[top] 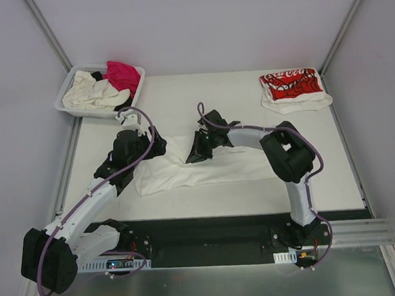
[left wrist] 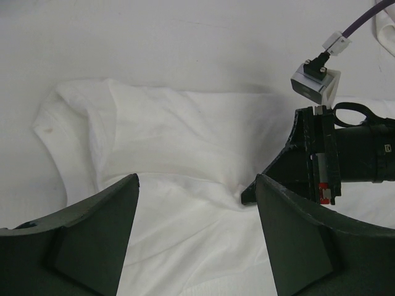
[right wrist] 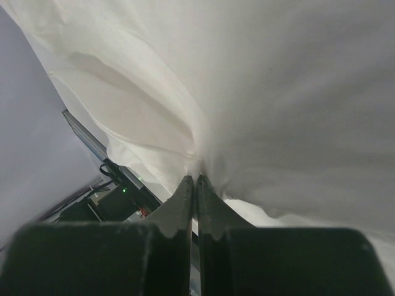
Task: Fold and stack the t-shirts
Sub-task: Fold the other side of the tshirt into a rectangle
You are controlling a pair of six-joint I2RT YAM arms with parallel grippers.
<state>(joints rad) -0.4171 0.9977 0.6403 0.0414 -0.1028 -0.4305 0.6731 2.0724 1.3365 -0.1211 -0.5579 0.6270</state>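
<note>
We see a white desk (top: 200,93) closed in by pale grey walls (top: 196,26). At its far left corner sits a white slotted plastic basket (top: 65,91), set at an angle to the desk's edges. Along the near edge runs a dark strip (top: 210,230), with silver rails (top: 366,230) at its right end and a dull metal sheet (top: 214,289) in front.

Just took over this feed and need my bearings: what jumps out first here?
The plain white t-shirt spread mid-table, with the right claw pinched shut on a pucker of it and the left claw open above its left end. Next, the red-print t-shirt folded at the far right corner, and the white basket of loose shirts at the far left.
</note>
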